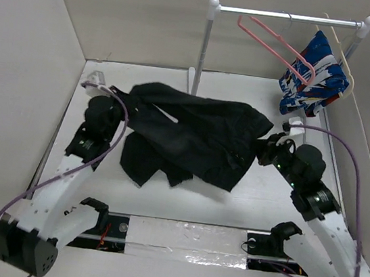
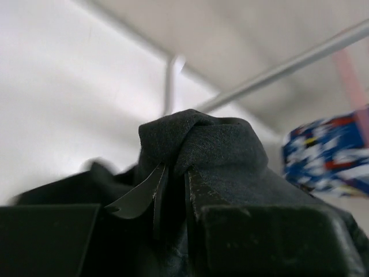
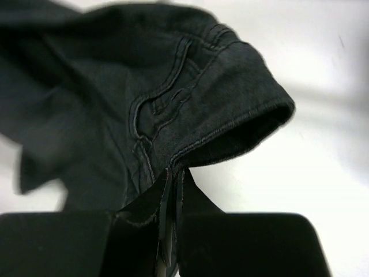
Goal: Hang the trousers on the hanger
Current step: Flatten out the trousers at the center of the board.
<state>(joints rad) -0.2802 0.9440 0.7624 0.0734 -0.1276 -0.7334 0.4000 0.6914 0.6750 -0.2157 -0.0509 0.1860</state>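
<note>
The black trousers (image 1: 192, 136) hang stretched between both grippers above the white table, with folds drooping toward the near side. My left gripper (image 1: 117, 97) is shut on a bunched end of the cloth (image 2: 196, 144). My right gripper (image 1: 267, 149) is shut on a seamed hem of the trousers (image 3: 190, 115). The pink hanger (image 1: 279, 48) hangs by its hook from the metal rail at the back right, apart from the trousers.
A metal clothes rail (image 1: 289, 17) on two white posts stands at the back. A blue, white and red patterned garment (image 1: 312, 77) on a cream-white hanger (image 1: 345, 64) hangs at its right end. White walls enclose the table (image 1: 313, 203).
</note>
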